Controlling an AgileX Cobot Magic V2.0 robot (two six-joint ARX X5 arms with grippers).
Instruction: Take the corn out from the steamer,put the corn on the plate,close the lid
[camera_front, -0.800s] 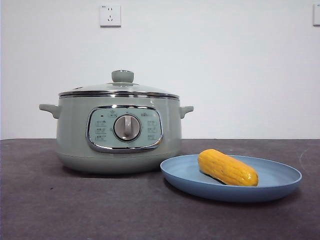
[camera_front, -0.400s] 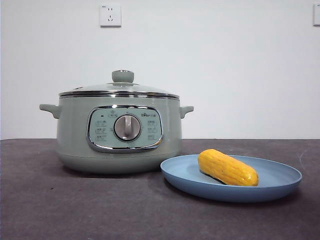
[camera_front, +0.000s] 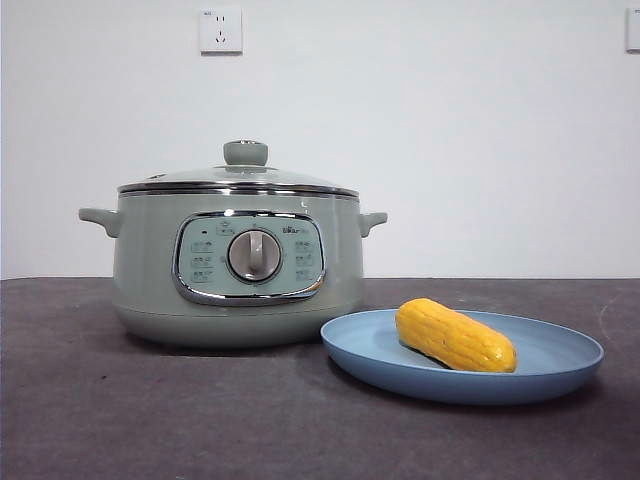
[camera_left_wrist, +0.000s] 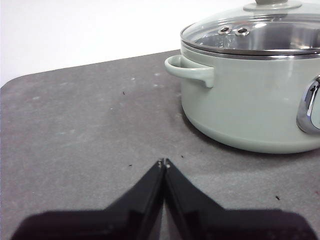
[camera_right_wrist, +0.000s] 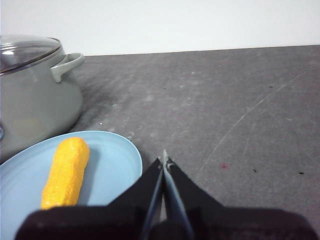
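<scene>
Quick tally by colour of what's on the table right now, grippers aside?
Sage green: 1, the steamer
Light blue: 1, the plate
Yellow-orange: 1, the corn
Total: 3

I am looking across a dark grey table (camera_front: 120, 400) that is carrying two things. The steamer (camera_front: 235, 270) is sitting directly on it, and the plate (camera_front: 560, 365) is resting just beside the pot.
</scene>
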